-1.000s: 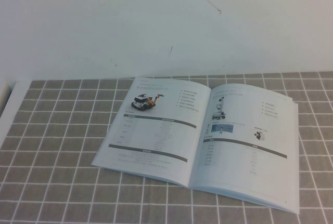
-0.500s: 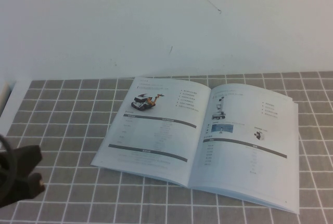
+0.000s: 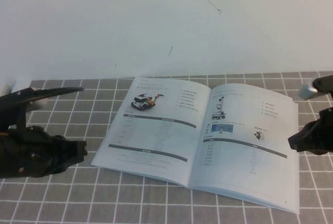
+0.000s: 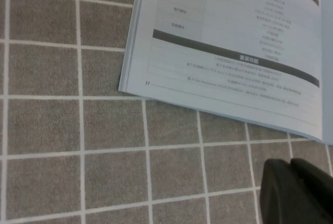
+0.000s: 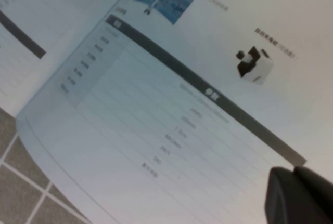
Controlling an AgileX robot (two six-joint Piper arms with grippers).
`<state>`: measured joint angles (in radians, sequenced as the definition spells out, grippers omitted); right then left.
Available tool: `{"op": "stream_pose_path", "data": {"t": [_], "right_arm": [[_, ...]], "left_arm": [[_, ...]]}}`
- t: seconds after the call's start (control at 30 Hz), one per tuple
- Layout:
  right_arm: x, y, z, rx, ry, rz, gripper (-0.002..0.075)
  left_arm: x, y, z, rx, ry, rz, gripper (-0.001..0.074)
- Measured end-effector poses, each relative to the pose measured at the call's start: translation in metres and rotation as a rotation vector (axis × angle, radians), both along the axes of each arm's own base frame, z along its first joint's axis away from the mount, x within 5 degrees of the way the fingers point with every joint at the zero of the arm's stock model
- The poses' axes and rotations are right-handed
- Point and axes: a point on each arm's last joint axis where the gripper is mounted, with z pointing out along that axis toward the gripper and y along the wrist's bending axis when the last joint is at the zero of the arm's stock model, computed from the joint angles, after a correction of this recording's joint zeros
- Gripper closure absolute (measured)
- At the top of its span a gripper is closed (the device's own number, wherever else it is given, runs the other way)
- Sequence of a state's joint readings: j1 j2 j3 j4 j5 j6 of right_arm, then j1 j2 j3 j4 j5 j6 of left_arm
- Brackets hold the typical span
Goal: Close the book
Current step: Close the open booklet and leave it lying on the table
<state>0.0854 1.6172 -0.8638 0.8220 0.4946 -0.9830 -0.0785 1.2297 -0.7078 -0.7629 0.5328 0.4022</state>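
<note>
A grey cloth with a white grid covers the table and meets a plain white wall at the far side.

The book lies open and flat on the cloth, in the middle to right part of the table, with its far edge close to the wall. It is a thin booklet with pale, glossy pages, and its fold runs from far to near. The left page carries a picture of a small wheeled robot with an orange arm, then dark heading bars over rows of fine print. The left wrist view shows this page numbered 17 at its near outer corner. The right page shows a tall robot, a small blue picture, a white and black device and another dark bar.

The left gripper is over the cloth, near the book's near left corner and apart from it. The right gripper is at the outer edge of the right page. For neither can it be told whether it is open or closed.
</note>
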Motion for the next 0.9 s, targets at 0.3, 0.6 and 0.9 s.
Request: {"op": "stream_pose_path", "data": {"t": [0.3, 0.6, 0.9], "right_arm": [[0.007, 0.019, -0.036, -0.016, 0.078, 0.043, 0.0729], [0.009, 0.019, -0.067, -0.034, 0.166, 0.051, 0.0729], [0.012, 0.02, -0.074, -0.032, 0.188, 0.05, 0.0729]], "left_arm": [[0.037, 0.001, -0.018, 0.017, 0.02, 0.046, 0.0738], [0.062, 0.007, -0.041, 0.047, 0.0, 0.162, 0.0738], [0.082, 0.007, -0.071, 0.018, 0.083, 0.236, 0.0738]]}}
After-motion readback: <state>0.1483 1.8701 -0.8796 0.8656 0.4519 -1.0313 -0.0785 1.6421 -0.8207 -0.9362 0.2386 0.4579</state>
